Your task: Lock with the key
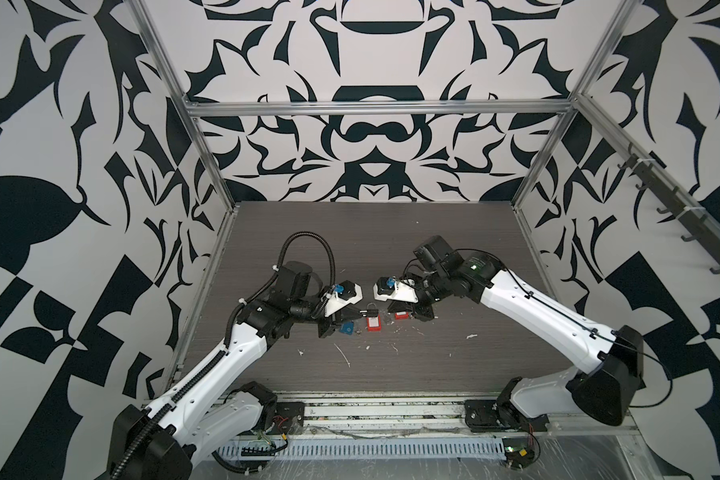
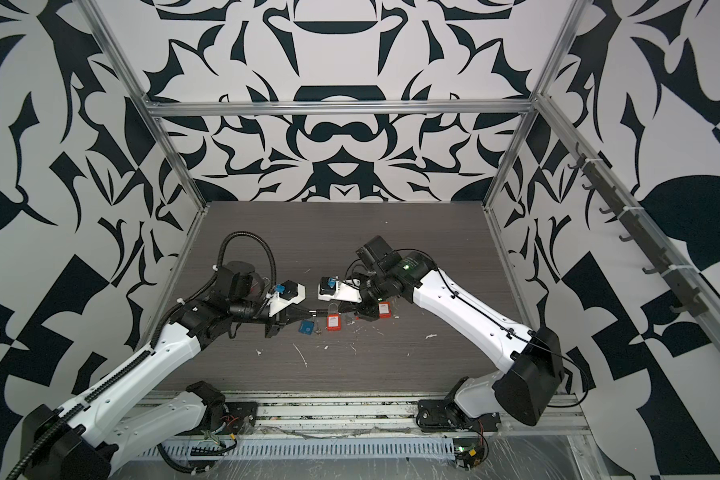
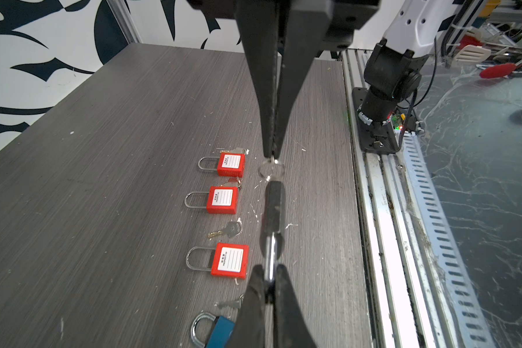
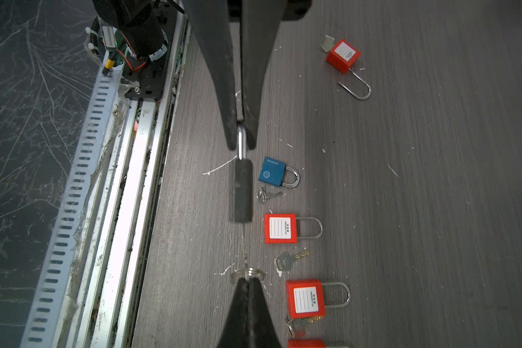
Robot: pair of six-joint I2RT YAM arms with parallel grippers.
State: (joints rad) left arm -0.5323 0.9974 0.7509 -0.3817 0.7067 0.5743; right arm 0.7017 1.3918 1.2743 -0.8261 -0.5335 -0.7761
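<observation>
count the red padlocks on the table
4 red padlocks: first, second and third in a row; fourth apart, shackle open; arms may hide more.

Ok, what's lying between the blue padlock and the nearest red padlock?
A loose silver key lies between the blue padlock and that red padlock, clearest in the right wrist view.

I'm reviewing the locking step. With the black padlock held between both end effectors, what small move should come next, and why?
The right end effector is shut on the key ring at the bottom end of the black padlock, and the left end effector pinches the shackle, bracing it. So probably: slowly roll the right wrist about the padlock's long axis to try the locking turn.
</observation>
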